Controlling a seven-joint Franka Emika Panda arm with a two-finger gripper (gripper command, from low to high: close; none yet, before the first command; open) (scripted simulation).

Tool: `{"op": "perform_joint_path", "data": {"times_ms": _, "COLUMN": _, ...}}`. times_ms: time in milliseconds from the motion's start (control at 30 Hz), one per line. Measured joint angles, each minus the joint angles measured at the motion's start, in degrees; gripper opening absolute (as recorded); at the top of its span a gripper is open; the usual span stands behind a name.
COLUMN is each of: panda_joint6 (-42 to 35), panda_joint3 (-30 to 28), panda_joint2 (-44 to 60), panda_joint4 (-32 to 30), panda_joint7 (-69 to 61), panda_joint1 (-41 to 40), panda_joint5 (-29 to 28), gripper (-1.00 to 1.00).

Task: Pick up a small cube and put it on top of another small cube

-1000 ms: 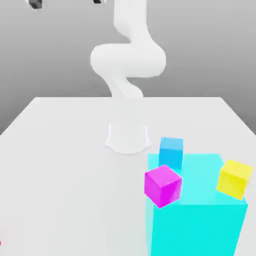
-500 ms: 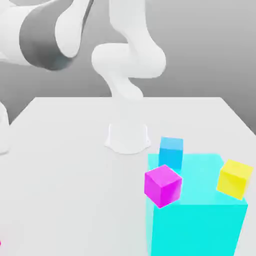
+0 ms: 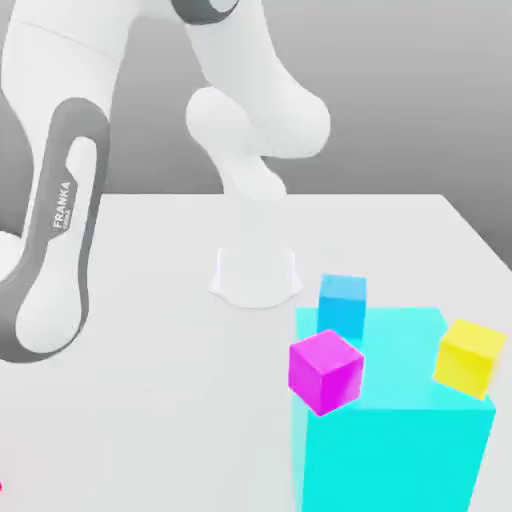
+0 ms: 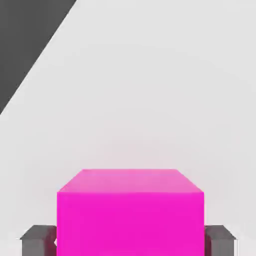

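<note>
We see the gripper (image 4: 130, 240) low over the table (image 3: 150, 300) with its jaws apart, one dark fingertip (image 4: 37, 240) on each side of a pink cube (image 4: 130, 215) and not yet clamped on it. A thin pale line shows between that fingertip and the cube's side. The cube sits square between them on bare table. The arm (image 3: 60, 230) reaches toward the exterior view's near left, well apart from the big cyan block (image 3: 400, 440) at the near right, so we judge the pink cube to be a separate one. It may be the pink sliver (image 3: 1, 487) at that view's left edge. The main risk we see is closing while too high on the cube, which could let it slip out or twist during the lift. A second risk comes at placing. The magenta cube (image 3: 325, 372) and the yellow cube (image 3: 469, 357) look tilted at the block's corners, so either would make a poor base. The blue cube (image 3: 343, 303), at the block's far edge, stands upright and looks the safer target. Counting, we find one arm, one gripper with two fingertips, one large cyan block, three small cubes at that block, and one pink cube between the jaws.
</note>
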Motion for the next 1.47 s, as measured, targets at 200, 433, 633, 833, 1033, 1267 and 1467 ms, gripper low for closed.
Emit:
{"op": "perform_joint_path", "data": {"times_ms": 200, "panda_joint6": -3.56, "panda_joint3": -1.40, "panda_joint2": -4.54, "panda_joint4": -1.02, "panda_joint7": 1.15, "panda_joint1": 1.00, "panda_joint5": -1.60, "gripper": -1.00}}
{"op": "perform_joint_path", "data": {"times_ms": 433, "panda_joint6": -13.16, "panda_joint3": 2.85, "panda_joint2": -19.36, "panda_joint4": -5.48, "panda_joint7": -4.32, "panda_joint1": 8.34, "panda_joint5": -8.25, "gripper": -1.00}}
{"op": "perform_joint_path", "data": {"times_ms": 633, "panda_joint6": -21.51, "panda_joint3": 8.88, "panda_joint2": -31.92, "panda_joint4": -9.52, "panda_joint7": -13.43, "panda_joint1": 17.15, "panda_joint5": -10.77, "gripper": -1.00}}
{"op": "perform_joint_path", "data": {"times_ms": 833, "panda_joint6": -29.94, "panda_joint3": 12.57, "panda_joint2": -44.39, "panda_joint4": -13.53, "panda_joint7": -24.11, "panda_joint1": 24.79, "panda_joint5": -11.15, "gripper": -1.00}}
{"op": "perform_joint_path", "data": {"times_ms": 1033, "panda_joint6": -34.39, "panda_joint3": 16.46, "panda_joint2": -53.81, "panda_joint4": -18.41, "panda_joint7": -33.86, "panda_joint1": 31.18, "panda_joint5": -10.47, "gripper": -1.00}}
{"op": "perform_joint_path", "data": {"times_ms": 1267, "panda_joint6": -28.28, "panda_joint3": 17.01, "panda_joint2": -51.85, "panda_joint4": -22.55, "panda_joint7": -34.42, "panda_joint1": 31.45, "panda_joint5": -10.39, "gripper": 1.00}}
{"op": "perform_joint_path", "data": {"times_ms": 1467, "panda_joint6": -33.79, "panda_joint3": 16.82, "panda_joint2": -54.13, "panda_joint4": -19.23, "panda_joint7": -34.37, "panda_joint1": 31.52, "panda_joint5": -10.75, "gripper": 1.00}}
